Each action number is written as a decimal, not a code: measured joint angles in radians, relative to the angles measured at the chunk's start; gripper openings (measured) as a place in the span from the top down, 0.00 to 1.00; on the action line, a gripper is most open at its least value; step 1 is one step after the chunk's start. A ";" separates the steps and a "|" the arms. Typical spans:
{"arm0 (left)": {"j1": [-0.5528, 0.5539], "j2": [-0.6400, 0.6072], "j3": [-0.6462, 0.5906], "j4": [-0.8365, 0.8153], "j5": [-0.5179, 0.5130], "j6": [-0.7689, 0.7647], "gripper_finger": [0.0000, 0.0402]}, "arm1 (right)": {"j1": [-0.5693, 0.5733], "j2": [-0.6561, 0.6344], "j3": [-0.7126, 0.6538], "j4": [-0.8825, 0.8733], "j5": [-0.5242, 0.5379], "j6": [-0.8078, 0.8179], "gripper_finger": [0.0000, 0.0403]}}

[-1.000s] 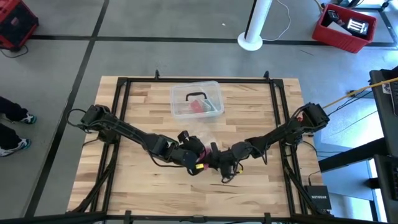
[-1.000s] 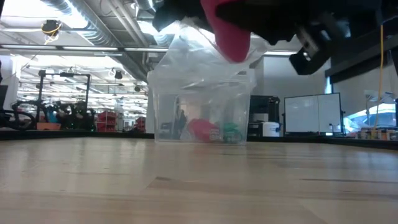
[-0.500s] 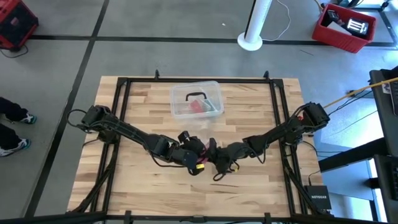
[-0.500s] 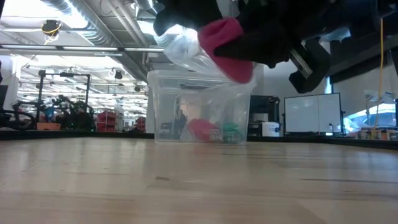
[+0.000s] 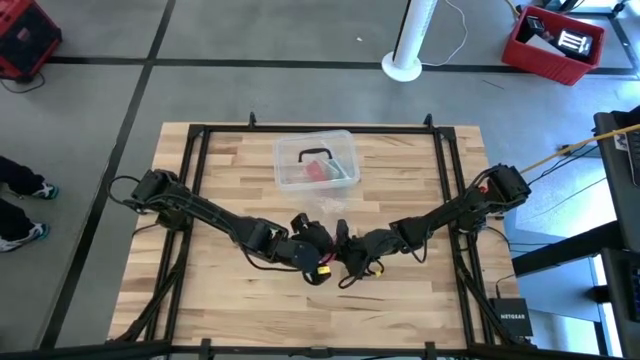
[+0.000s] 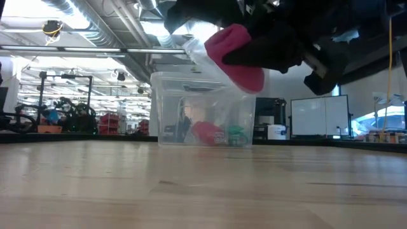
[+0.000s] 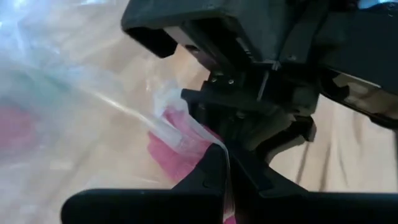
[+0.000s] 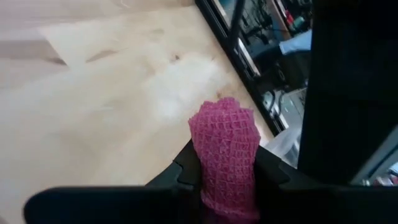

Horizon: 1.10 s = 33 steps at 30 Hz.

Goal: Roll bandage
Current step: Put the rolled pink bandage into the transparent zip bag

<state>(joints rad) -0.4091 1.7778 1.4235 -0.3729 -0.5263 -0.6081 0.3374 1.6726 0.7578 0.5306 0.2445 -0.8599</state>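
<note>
Both grippers meet above the middle of the table [image 5: 200, 300], a little toward its near edge, and the work hangs in the air between them. The right gripper [image 8: 227, 168] has its two fingers closed on the bandage [image 8: 225, 155], a pink-magenta netted roll that stands up out of the pinch in the right wrist view. In the low view the bandage [image 6: 234, 56] shows as a pink lump well clear of the wood, with the dark bulk of the arms around it.

The left gripper [image 7: 221, 165] has its fingers pressed together on a thin fold of the clear plastic wrapper [image 7: 93, 112], which trails away from the pinch; pink shows just behind the film, so the wrapper seems to lie against or partly around the bandage. In the high view the left gripper [image 5: 312, 240] and the right gripper [image 5: 350, 252] are almost touching, the bandage hidden between them.

The relation that matters is that roll and wrapper share one spot, each held by a different arm, so the next move probably calls for the two grippers to draw apart along the line joining them, sliding film off fabric.

A clear plastic box [image 5: 316, 160] with pink and green contents sits near the far edge, well apart.
</note>
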 joint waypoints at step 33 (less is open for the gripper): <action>-0.046 0.060 -0.012 0.114 0.158 -0.050 1.00 | 0.108 0.113 0.043 0.051 -0.341 -0.116 0.82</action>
<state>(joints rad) -0.4549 1.8379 1.4110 -0.2589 -0.3684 -0.6583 0.4450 1.7858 0.8009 0.5813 -0.0963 -0.9758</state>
